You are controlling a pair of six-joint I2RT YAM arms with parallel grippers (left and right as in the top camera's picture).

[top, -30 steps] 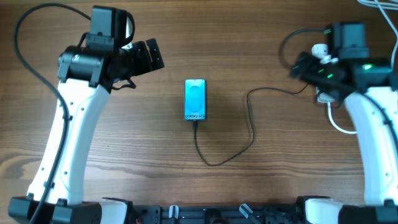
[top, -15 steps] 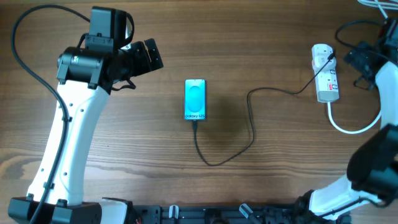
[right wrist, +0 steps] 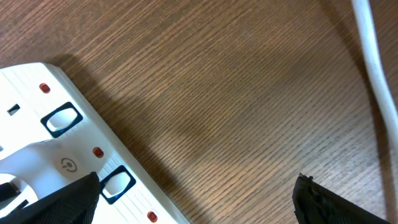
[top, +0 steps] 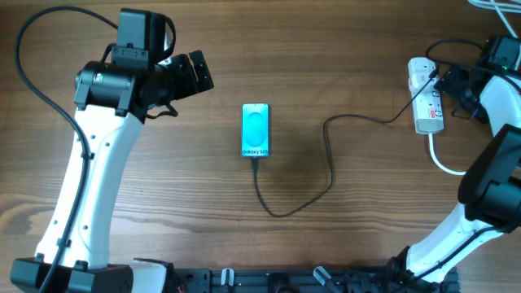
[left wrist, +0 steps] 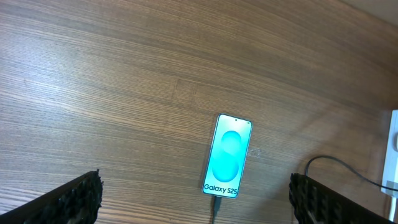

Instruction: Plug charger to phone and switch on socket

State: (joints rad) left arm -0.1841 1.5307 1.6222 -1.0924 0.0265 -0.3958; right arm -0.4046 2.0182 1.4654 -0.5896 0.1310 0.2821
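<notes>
Right arm came back in from the table [top: 366, 236] edge since half a second earlier. Right gripper [top: 453, 81] hung just beside the socket [top: 426, 98], jaws spread wide, holding nothing. Left gripper [top: 199, 72] unmoved, likewise spread and empty, well apart from the phone [top: 256, 129] at mid-table. Charger [top: 330, 163] tip sat at the phone's lower end, apparently plugged in, with its far end at the socket. Switch position unreadable, so switching-on judged possibly outstanding.
</notes>
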